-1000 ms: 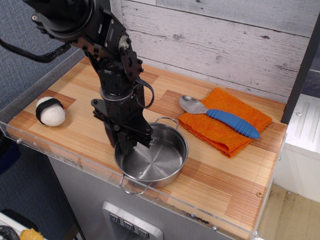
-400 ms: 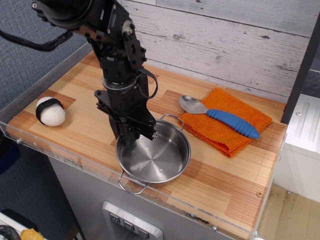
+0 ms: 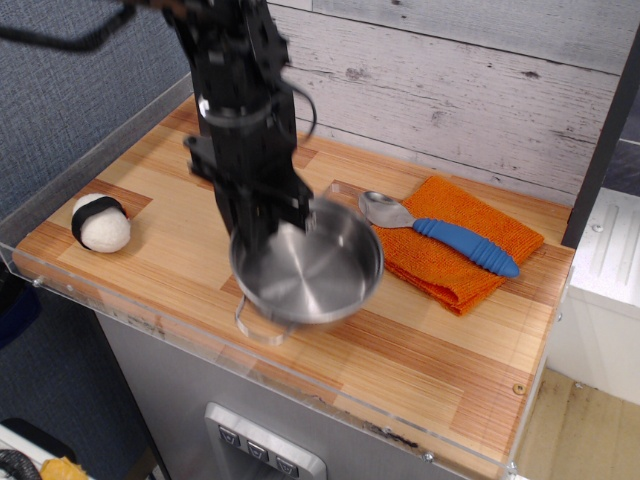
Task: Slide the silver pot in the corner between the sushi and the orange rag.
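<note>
The silver pot (image 3: pixel 310 268) is lifted off the wooden tabletop and tilted, blurred by motion, with one wire handle (image 3: pixel 262 325) hanging low at its front. My gripper (image 3: pixel 262 228) is shut on the pot's left rim. The sushi (image 3: pixel 99 222) lies at the table's left front. The orange rag (image 3: pixel 455 240) lies to the right of the pot. The pot's right rim is close to the rag's left edge.
A metal spoon with a blue handle (image 3: pixel 440 235) lies on the rag. A clear acrylic lip (image 3: pixel 290 385) runs along the table's front edge. The whitewashed plank wall (image 3: pixel 450 90) stands behind, and a dark post (image 3: pixel 605 130) stands at the right.
My gripper has risen and moved back with the pot. The pot has come up off the table, tilted, and shifted a little away from the front edge.
</note>
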{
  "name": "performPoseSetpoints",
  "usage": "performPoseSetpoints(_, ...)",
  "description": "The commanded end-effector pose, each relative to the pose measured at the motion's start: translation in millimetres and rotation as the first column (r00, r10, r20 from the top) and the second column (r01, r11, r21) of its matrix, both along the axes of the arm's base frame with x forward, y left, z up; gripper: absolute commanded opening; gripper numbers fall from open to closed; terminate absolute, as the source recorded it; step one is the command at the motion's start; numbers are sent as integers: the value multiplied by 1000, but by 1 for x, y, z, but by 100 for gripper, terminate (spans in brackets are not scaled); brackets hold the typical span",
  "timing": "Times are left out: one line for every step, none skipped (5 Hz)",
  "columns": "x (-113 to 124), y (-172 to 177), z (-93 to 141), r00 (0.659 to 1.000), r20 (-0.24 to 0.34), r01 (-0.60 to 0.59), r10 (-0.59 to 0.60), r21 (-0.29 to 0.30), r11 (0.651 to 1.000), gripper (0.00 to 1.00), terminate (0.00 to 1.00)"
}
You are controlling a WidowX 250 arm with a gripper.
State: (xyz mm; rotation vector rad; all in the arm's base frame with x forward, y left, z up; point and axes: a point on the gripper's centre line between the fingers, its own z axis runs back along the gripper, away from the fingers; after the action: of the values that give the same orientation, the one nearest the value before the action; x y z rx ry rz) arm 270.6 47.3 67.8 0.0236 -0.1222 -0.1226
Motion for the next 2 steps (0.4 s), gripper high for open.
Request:
performPoseSetpoints(26,38,35,940,71,-328,333,-72,942,0,0)
performPoseSetpoints(47,55,34,906,69,-412,417,-83,908,0,0)
